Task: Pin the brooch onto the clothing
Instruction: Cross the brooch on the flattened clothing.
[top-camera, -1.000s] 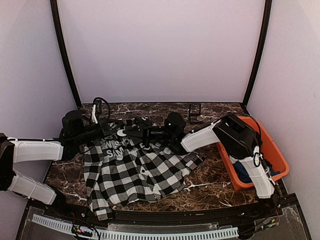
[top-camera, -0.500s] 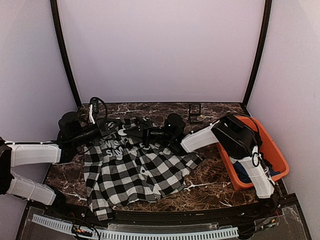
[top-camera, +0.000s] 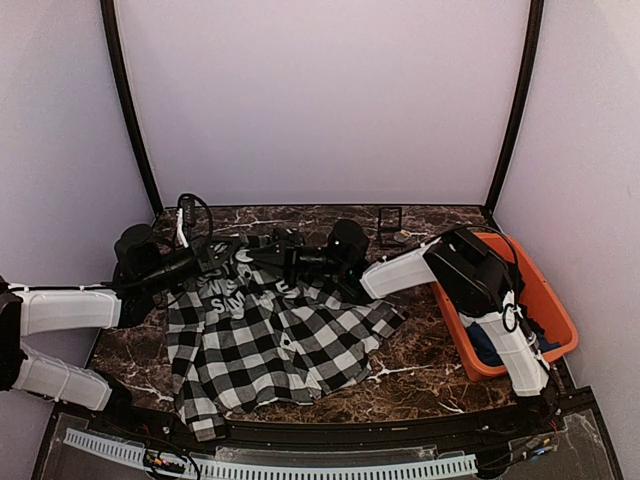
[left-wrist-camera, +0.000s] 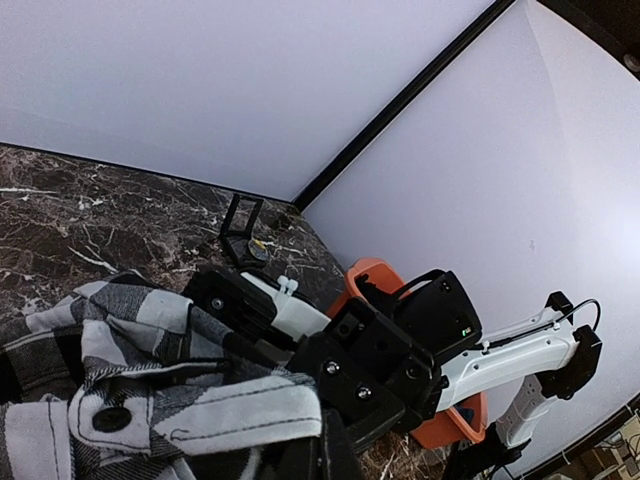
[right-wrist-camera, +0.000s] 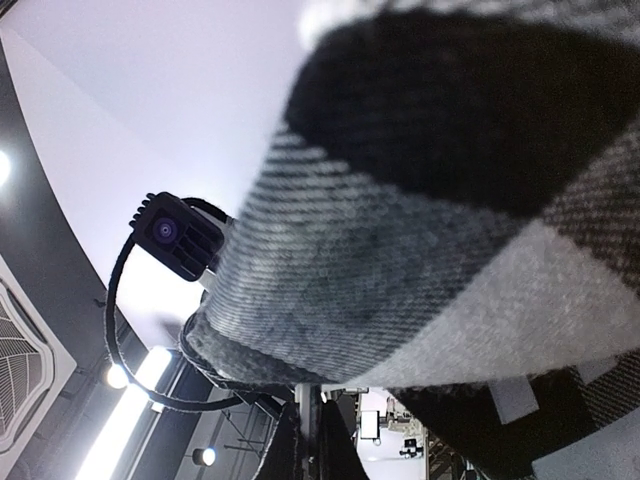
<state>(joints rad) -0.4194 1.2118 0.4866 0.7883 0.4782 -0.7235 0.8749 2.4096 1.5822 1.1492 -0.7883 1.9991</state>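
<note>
The shirt (top-camera: 270, 340) lies spread on the bench (top-camera: 430, 372), its far edge lifted. The jaws of the left gripper (left-wrist-camera: 330, 450) are pinched tight on that edge by a button (left-wrist-camera: 112, 418). Those of the right gripper (right-wrist-camera: 305, 445), equally closed, grip checked cloth just beside.

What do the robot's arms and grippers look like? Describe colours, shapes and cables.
The left arm and right arm have white rounded links and bulky black joints. The left gripper and right gripper are black. A black cable loops over the left wrist.
</note>
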